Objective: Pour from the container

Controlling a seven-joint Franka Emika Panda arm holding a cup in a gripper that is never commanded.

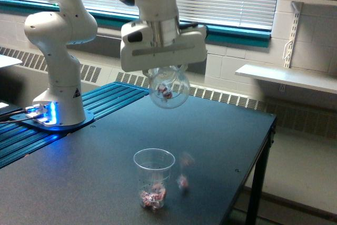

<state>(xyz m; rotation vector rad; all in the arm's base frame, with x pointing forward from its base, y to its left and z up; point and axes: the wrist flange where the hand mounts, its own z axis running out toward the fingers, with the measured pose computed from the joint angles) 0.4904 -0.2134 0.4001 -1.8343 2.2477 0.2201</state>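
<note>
My gripper (pixel 167 75) is shut on the container (pixel 169 88), a clear rounded plastic vessel tipped over with its wide rim facing the camera and downward. A few reddish-pink and white pieces (pixel 165 92) still show inside it. Below on the dark table (pixel 221 135) stands a clear ribbed cup (pixel 153 176) with several pieces at its bottom. The container hangs above and slightly to the exterior view's right of this cup. Two blurred pieces are falling or bouncing on the table just right of the cup, outside it.
The arm's white base (pixel 58 106) with a blue light stands on a blue ribbed platform (pixel 105 98) at the exterior view's left. The table's right edge (pixel 266 140) drops off beside a white wall shelf (pixel 287 77).
</note>
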